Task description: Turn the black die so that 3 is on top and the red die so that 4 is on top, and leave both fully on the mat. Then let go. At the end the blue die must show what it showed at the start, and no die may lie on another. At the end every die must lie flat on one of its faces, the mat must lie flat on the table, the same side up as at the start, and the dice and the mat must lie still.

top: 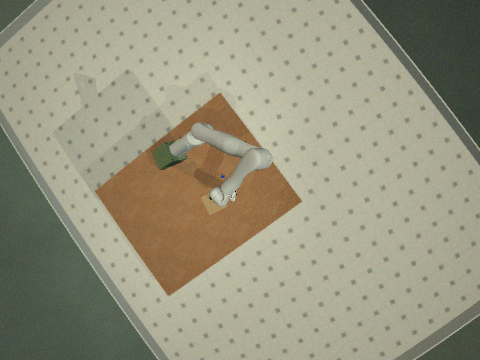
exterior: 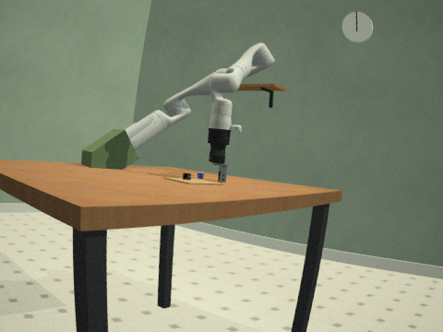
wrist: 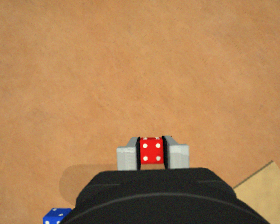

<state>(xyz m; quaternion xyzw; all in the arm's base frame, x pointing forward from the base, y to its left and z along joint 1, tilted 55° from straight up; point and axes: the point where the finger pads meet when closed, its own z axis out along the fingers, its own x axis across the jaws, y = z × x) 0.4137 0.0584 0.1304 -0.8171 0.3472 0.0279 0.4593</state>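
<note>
Beside the thin tan mat [exterior: 194,180] on the wooden desk [exterior: 138,195], the black two-finger tool [wrist: 152,152] grips the small red die [wrist: 151,150], four pips showing; blue die [wrist: 56,216] and black die [exterior: 186,176] lie beside it.

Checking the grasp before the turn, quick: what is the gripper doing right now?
Gripper: closed on the red die, one finger on each side of it.
</note>
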